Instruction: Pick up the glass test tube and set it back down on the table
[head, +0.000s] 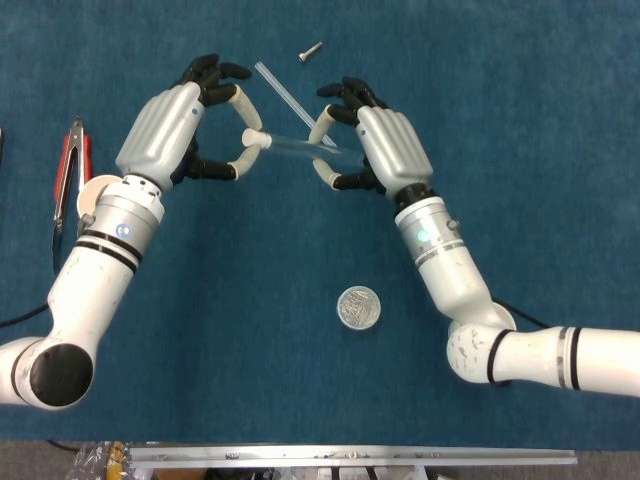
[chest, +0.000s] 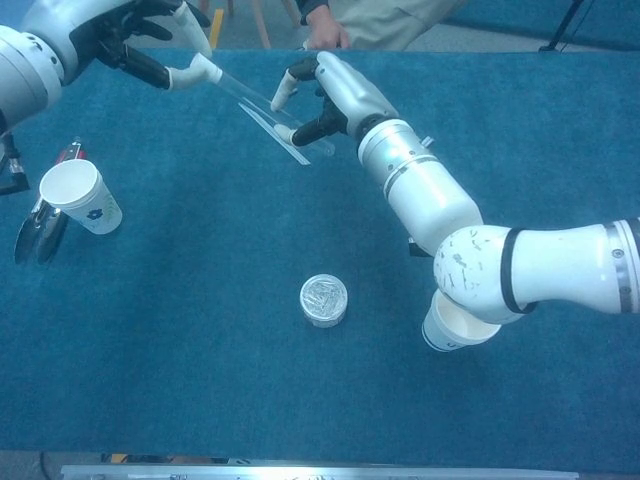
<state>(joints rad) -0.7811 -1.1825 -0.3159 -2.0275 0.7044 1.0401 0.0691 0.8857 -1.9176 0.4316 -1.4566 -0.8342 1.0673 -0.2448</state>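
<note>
While the left hand (head: 185, 125) pinches one end of the glass test tube (head: 300, 147), the right hand (head: 385, 145) grips the other; it hangs above the table (head: 250, 330), at twelve o'clock from the round tin (head: 359, 307).

table cloth (head: 560, 120) deep blue | test tube (head: 300, 147) clear | tongs (head: 72, 160) red-handled | paper cup (chest: 80, 195) white

Probably a robotics lab: a desk (chest: 180, 380) under blue felt carries bench props, with a paper cup (chest: 80, 195) at nine o'clock, a screw tin (chest: 324, 300) at centre and a seated person (chest: 375, 20) at twelve.
</note>
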